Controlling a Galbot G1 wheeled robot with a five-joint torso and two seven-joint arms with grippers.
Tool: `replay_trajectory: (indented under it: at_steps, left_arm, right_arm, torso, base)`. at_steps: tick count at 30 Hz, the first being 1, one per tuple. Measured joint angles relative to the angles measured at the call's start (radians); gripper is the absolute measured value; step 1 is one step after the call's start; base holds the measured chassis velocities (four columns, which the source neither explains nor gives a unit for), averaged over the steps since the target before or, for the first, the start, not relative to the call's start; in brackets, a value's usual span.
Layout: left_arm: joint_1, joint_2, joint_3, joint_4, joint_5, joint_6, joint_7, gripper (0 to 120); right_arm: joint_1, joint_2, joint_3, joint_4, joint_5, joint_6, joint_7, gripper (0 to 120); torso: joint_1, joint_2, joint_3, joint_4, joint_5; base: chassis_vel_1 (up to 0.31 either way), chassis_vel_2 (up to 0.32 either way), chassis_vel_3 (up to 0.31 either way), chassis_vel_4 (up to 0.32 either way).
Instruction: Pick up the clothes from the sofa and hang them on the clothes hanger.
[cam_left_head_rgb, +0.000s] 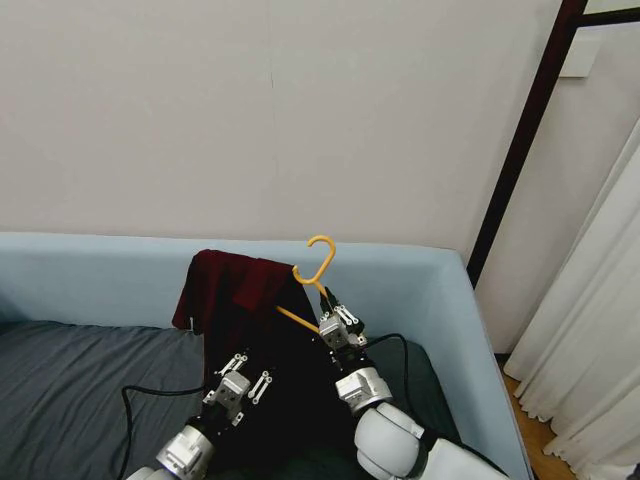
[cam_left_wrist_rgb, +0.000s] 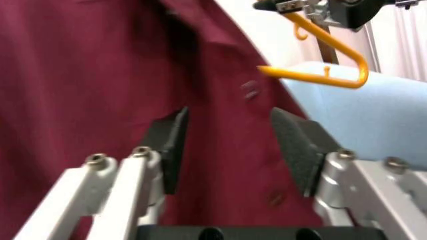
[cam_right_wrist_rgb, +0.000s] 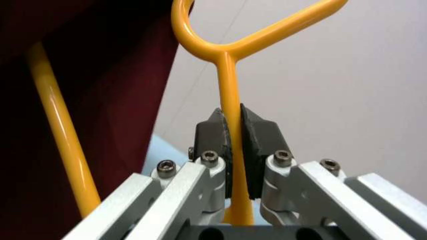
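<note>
A dark red garment (cam_left_head_rgb: 235, 300) hangs over an orange hanger (cam_left_head_rgb: 318, 262), held up in front of the light blue sofa back (cam_left_head_rgb: 100, 275). My right gripper (cam_left_head_rgb: 325, 303) is shut on the hanger's neck just below the hook; the right wrist view shows its pads (cam_right_wrist_rgb: 212, 142) clamped on the orange hanger stem (cam_right_wrist_rgb: 227, 90), with the garment (cam_right_wrist_rgb: 100, 75) beside it. My left gripper (cam_left_head_rgb: 250, 368) is open, lower down against the hanging cloth. In the left wrist view its fingers (cam_left_wrist_rgb: 170, 145) are spread in front of the red garment (cam_left_wrist_rgb: 100, 90), with the hanger (cam_left_wrist_rgb: 327, 75) farther off.
The sofa has a dark grey seat (cam_left_head_rgb: 70, 390) and a blue armrest (cam_left_head_rgb: 480, 340) on the right. A dark door frame (cam_left_head_rgb: 520, 140) and white curtains (cam_left_head_rgb: 590, 330) stand to the right. Black cables (cam_left_head_rgb: 130, 400) trail from both arms.
</note>
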Motion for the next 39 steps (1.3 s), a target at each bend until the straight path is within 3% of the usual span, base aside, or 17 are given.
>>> replay_trajectory:
  at_steps: [3,4,7,8,10,13,14,17,19,20,23,27,34,39]
  left_arm:
    - [0.02,0.053,-0.062,-0.003,-0.034,-0.058,0.025,65]
    - [0.027,0.101,-0.135,-0.013,-0.126,-0.111,0.123,70]
    - [0.011,0.185,-0.237,-0.025,-0.297,-0.158,0.275,82]
    - [0.011,0.185,-0.237,-0.025,-0.297,-0.158,0.275,82]
    - [-0.032,0.262,-0.282,-0.005,-0.427,-0.167,0.379,92]
    - [-0.12,0.367,-0.297,0.048,-0.58,-0.168,0.575,98]
    - [-0.12,0.367,-0.297,0.048,-0.58,-0.168,0.575,98]
    - [-0.237,0.475,-0.257,0.126,-0.681,-0.128,0.718,100]
    - [-0.26,0.496,-0.249,0.15,-0.701,-0.117,0.757,100]
    - [-0.285,0.525,-0.243,0.196,-0.728,-0.101,0.829,100]
    - [-0.304,0.543,-0.24,0.291,-0.743,-0.082,0.955,100]
    - [-0.307,0.537,-0.235,0.354,-0.757,-0.036,1.039,100]
    - [-0.33,0.517,-0.219,0.411,-0.76,0.063,1.162,100]
    - [-0.358,0.507,-0.206,0.438,-0.733,0.101,1.234,85]
  right_arm:
    - [0.023,-0.015,0.02,0.004,-0.005,0.018,-0.016,4]
    - [0.038,-0.027,0.034,0.003,-0.018,0.031,-0.031,4]
    - [0.037,-0.033,0.048,-0.017,-0.048,0.052,-0.046,4]
    - [0.037,-0.033,0.048,-0.017,-0.048,0.052,-0.046,4]
    - [0.01,-0.03,0.064,-0.038,-0.092,0.077,-0.06,4]
    - [-0.041,-0.012,0.078,-0.068,-0.171,0.118,-0.083,4]
    - [-0.041,-0.012,0.078,-0.068,-0.171,0.118,-0.083,4]
    - [-0.087,0.01,0.099,-0.104,-0.268,0.159,-0.104,4]
    - [-0.096,0.018,0.104,-0.115,-0.304,0.172,-0.11,4]
    - [-0.102,0.034,0.103,-0.135,-0.365,0.198,-0.121,4]
    - [-0.093,0.07,0.082,-0.178,-0.458,0.25,-0.135,4]
    - [-0.083,0.1,0.057,-0.204,-0.512,0.282,-0.141,4]
    - [-0.078,0.126,0.025,-0.213,-0.548,0.296,-0.142,4]
    - [-0.085,0.132,0.027,-0.215,-0.586,0.31,-0.142,4]
  torso:
    - [0.0,0.0,0.0,0.0,0.0]
    - [0.0,0.0,0.0,-0.0001,-0.0002]
    - [0.0,0.0,0.0,-0.0001,0.0]
    - [0.0,0.0,0.0,-0.0001,0.0]
    - [0.0,0.0,0.0,-0.0002,0.0001]
    - [0.0,0.0,0.0,-0.0006,0.0002]
    - [0.0,0.0,0.0,-0.0006,0.0002]
    - [0.0,0.0,0.0,-0.0005,0.0003]
    - [0.0,0.0,0.0,-0.0006,0.0001]
    - [0.0,0.0,0.0,-0.0005,0.0003]
    - [0.0,0.0,0.0,0.0004,-0.0002]
    - [0.0,0.0,0.0,0.0003,-0.0003]
    - [0.0,0.0,0.0,-0.0002,-0.0001]
    - [0.0,0.0,0.0,-0.0003,0.0]
  base:
    - [0.0,0.0,0.0,0.0]
    - [0.0,0.0,0.0,0.0]
    - [0.0,0.0,0.0,0.0]
    - [0.0,0.0,0.0,0.0]
    - [0.0,0.0,0.0,0.0]
    - [0.0,0.0,0.0,0.0]
    - [0.0,0.0,0.0,0.0]
    - [0.0,0.0,0.0,0.0]
    - [0.0,0.0,0.0,0.0]
    - [0.0,0.0,0.0,0.0]
    - [0.0,0.0,0.0,0.0]
    - [0.0,0.0,0.0,0.0]
    - [0.0,0.0,0.0,0.0]
    - [0.0,0.0,0.0,0.0]
